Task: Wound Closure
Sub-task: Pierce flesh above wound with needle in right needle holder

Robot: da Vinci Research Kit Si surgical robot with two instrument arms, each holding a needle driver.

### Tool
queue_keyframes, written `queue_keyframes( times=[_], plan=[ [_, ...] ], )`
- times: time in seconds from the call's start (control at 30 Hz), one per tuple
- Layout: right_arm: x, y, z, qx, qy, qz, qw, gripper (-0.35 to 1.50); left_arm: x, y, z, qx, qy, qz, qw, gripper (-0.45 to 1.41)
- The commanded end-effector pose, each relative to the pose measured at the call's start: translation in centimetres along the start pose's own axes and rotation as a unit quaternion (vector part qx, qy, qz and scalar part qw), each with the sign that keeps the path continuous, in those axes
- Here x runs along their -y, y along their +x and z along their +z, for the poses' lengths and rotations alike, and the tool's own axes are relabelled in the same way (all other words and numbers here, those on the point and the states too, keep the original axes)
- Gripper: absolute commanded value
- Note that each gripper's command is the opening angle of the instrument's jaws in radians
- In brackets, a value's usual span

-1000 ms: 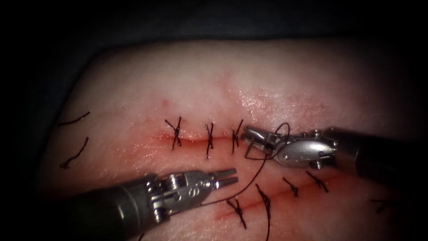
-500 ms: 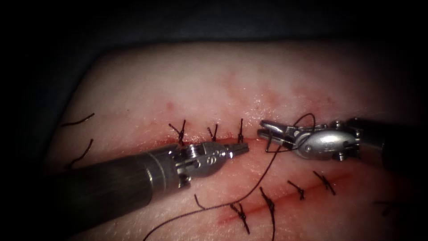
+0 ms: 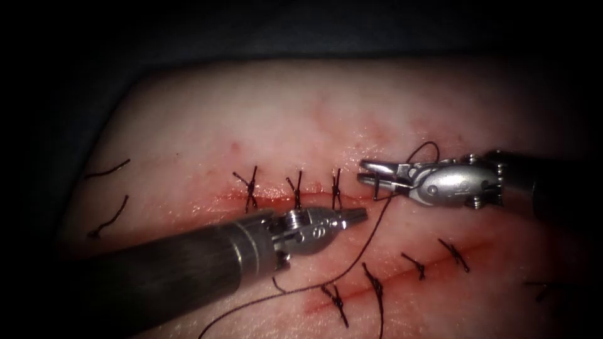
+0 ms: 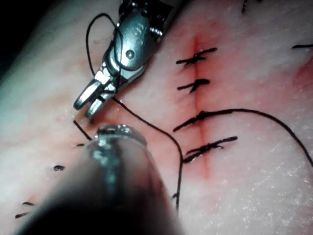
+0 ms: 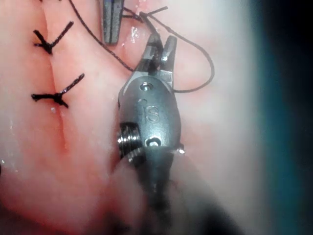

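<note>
The right claw (image 3: 365, 173) is lying over the tissue (image 3: 282, 113) at the right end of the upper cut (image 3: 276, 196), just right of the last of the three stitches (image 3: 337, 188). Its jaws are standing parted, with the thread (image 3: 370, 242) looped around them. In the right wrist view a dark strand is running between the two jaws of the right claw (image 5: 161, 45), and the thread (image 5: 208, 63) is arching in a loop out from them and back around the wrist. From the jaws the thread is dropping toward the near edge of the tissue, curving leftward under the left tool's shaft. In the left wrist view the right claw (image 4: 87, 105) is showing the same parted jaws, with the thread (image 4: 161, 132) trailing away across the tissue.

The left claw (image 3: 359, 217) is pointing to the right just below the upper cut, beneath the third stitch, near the right claw but apart from it. Its jaws are pressed together and are holding nothing; the thread is passing just beside its tip.

Red fluid (image 3: 220, 204) is lying along the upper cut. A second stitched cut (image 3: 402, 277) is running nearer the tissue's near edge. Two cut ends of thread (image 3: 108, 166) are lying near the tissue's left edge.
</note>
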Motion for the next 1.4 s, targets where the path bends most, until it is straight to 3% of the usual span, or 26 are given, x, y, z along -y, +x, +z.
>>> queue_keyframes(
  times=[0.03,0.37,0.9,0.97,1.0,1.07,1.23,1.4],
  plan=[
    [-0.07,0.04,0.12,-0.002,0.000,0.004,1.000,-0.35,0.04,0.01,0.11,0.002,-0.003,-0.002,1.000,-0.38],
    [-0.24,0.13,0.19,-0.012,0.004,0.043,0.999,-0.35,0.01,-0.28,0.26,0.013,-0.012,-0.011,1.000,-0.35],
    [-0.60,0.13,0.40,-0.022,0.021,0.177,0.984,-0.35,-0.22,-0.29,0.05,0.018,-0.011,-0.003,1.000,-0.33],
    [-0.62,0.09,0.42,-0.018,0.021,0.208,0.978,-0.35,-0.25,-0.28,0.03,0.019,-0.010,-0.003,1.000,-0.33],
    [-0.63,0.04,0.46,-0.014,0.023,0.251,0.968,-0.35,-0.30,-0.24,-0.01,0.020,-0.009,-0.002,1.000,-0.33],
    [-0.64,0.03,0.47,-0.011,0.021,0.262,0.965,-0.35,-0.32,-0.23,-0.03,0.020,-0.008,-0.002,1.000,-0.33],
    [-0.66,0.00,0.51,-0.005,0.028,0.350,0.936,-0.35,-0.37,-0.19,-0.07,0.023,-0.005,-0.003,1.000,-0.33],
    [-0.66,-0.01,0.51,-0.004,0.034,0.398,0.917,-0.35,-0.37,-0.20,-0.06,0.022,-0.006,-0.003,1.000,-0.32]
  ],
)
